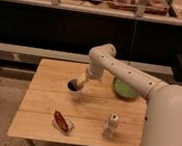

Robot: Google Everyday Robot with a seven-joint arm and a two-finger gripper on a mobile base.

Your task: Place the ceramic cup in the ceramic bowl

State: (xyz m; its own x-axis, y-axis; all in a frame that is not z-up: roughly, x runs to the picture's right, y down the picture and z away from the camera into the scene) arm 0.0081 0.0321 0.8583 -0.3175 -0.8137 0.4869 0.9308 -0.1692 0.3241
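The ceramic cup, small and white with a dark inside, is at the middle of the wooden table, tilted toward the left. My gripper is right at the cup's right side. The green ceramic bowl sits at the table's right side, to the right of the gripper and partly hidden behind my white arm.
A red packet lies near the table's front left. A small white bottle-shaped object stands near the front right. A dark shelf unit with a cluttered top runs behind the table.
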